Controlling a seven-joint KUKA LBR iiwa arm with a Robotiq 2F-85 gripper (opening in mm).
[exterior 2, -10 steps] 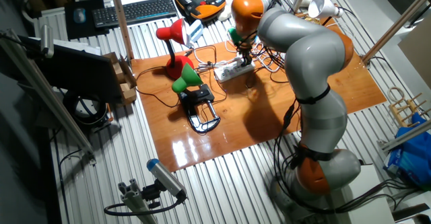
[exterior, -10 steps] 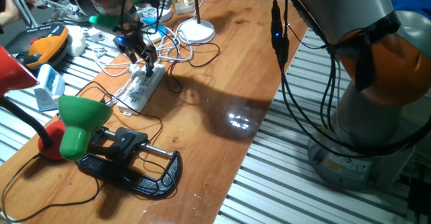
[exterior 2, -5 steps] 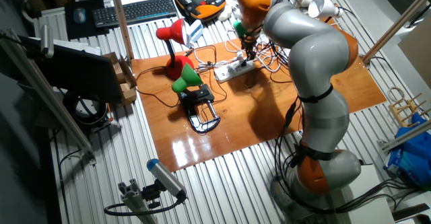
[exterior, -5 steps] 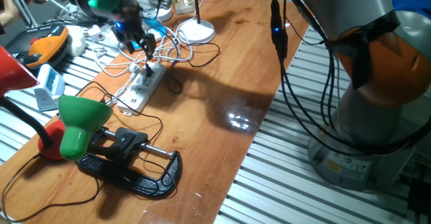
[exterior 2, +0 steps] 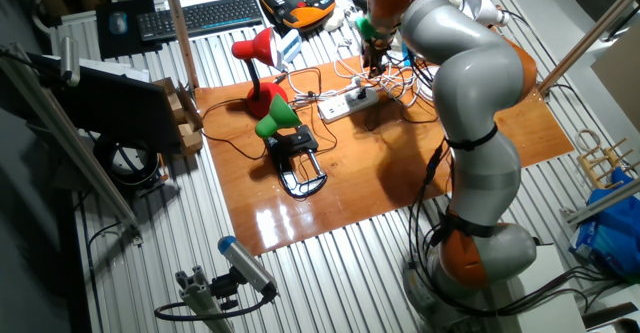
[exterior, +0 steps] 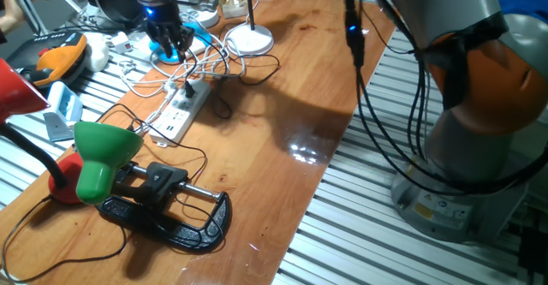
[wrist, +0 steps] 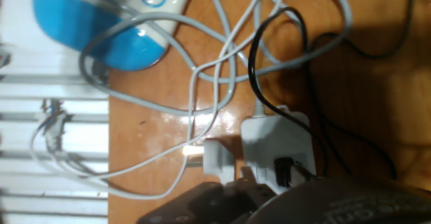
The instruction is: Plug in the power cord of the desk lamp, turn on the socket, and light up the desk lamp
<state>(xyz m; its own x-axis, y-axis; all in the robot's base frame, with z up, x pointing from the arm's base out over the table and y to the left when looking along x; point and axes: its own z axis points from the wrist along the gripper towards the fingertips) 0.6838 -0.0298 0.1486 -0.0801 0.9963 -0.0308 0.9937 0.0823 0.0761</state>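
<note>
hand point(exterior: 171, 50) above white cables, socket point(exterior: 181, 112) on table, plug seated

arm: grey-orange, reaching from right to upper left of frame | gripper point(exterior: 169, 44): upper left, pointing down, holding nothing visible | jaws: spread unclear
</note>
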